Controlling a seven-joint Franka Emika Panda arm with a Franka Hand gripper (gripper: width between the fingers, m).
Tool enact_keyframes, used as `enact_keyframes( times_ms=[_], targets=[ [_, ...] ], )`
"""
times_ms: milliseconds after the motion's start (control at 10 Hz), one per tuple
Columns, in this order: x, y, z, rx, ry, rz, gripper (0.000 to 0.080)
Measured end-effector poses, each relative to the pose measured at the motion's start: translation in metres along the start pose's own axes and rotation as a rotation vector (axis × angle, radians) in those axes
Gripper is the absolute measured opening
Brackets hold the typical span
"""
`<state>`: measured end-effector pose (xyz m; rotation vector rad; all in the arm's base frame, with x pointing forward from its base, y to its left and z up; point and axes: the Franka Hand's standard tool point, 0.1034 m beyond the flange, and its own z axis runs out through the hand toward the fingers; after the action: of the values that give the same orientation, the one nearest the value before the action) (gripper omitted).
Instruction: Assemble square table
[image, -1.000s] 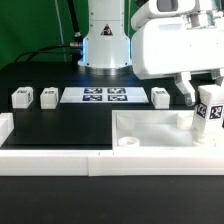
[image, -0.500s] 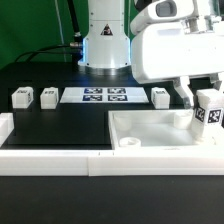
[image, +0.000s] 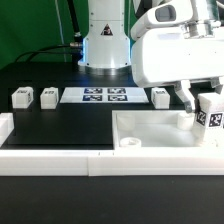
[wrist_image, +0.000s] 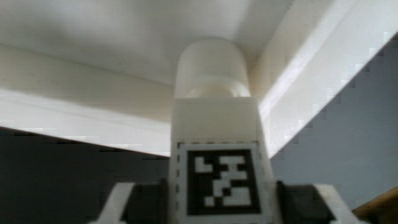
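Fingers (image: 187, 95) of the gripper (image: 207, 101) are pressed against the two sides of a short white leg (image: 210, 118), pinching it near its tagged end. In the exterior view this held leg stands roughly upright at the exterior view's right edge, its black-and-white tag facing the camera. It is over the near right corner of the table top (image: 160, 150). Whether its lower end touches the tray there cannot be told.

The wrist view looks along the same leg (wrist_image: 217, 120). The tag fills the near part and the table top's round corner socket shows beyond the leg's end, between the white walls. One grey finger (wrist_image: 134, 205) shows at each flank of the leg, tight against it.

The table top lies flat on the black work surface (image: 60, 125), toward the exterior view's right, open side up. A round corner socket (image: 127, 143) shows at its near left corner.

Three more legs lie loose farther back. A leg (image: 22, 97) and a second leg (image: 49, 95) are to the exterior view's left of the marker board (image: 105, 96), and a third leg (image: 160, 96) is just to its right. The long white border rail (image: 50, 155) runs along the front edge, touching the table top's near side. The arm's white base (image: 105, 40) stands behind the marker board.
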<state>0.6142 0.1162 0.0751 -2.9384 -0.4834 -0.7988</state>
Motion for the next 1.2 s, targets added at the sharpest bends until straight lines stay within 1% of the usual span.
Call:
enact_keyframes(
  times_ms=[100,200,300,400,500,900,1000,1100,1200],
  targets=[
    [0.0,0.0,0.0,0.0,0.0,0.0,0.0346],
    [0.0,0.0,0.0,0.0,0.0,0.0,0.0556],
    [0.0,0.0,0.0,0.0,0.0,0.0,0.0621],
    [0.0,0.0,0.0,0.0,0.0,0.0,0.0621],
    [0.0,0.0,0.0,0.0,0.0,0.0,0.0641],
    [0.0,0.0,0.0,0.0,-0.004,0.0,0.0649],
    [0.002,0.003,-0.002,0.006,-0.047,0.0,0.0649],
    [0.016,0.003,-0.01,0.019,-0.132,0.0,0.0649],
    [0.027,0.006,-0.012,0.015,-0.125,-0.005,0.0649]
  ],
)
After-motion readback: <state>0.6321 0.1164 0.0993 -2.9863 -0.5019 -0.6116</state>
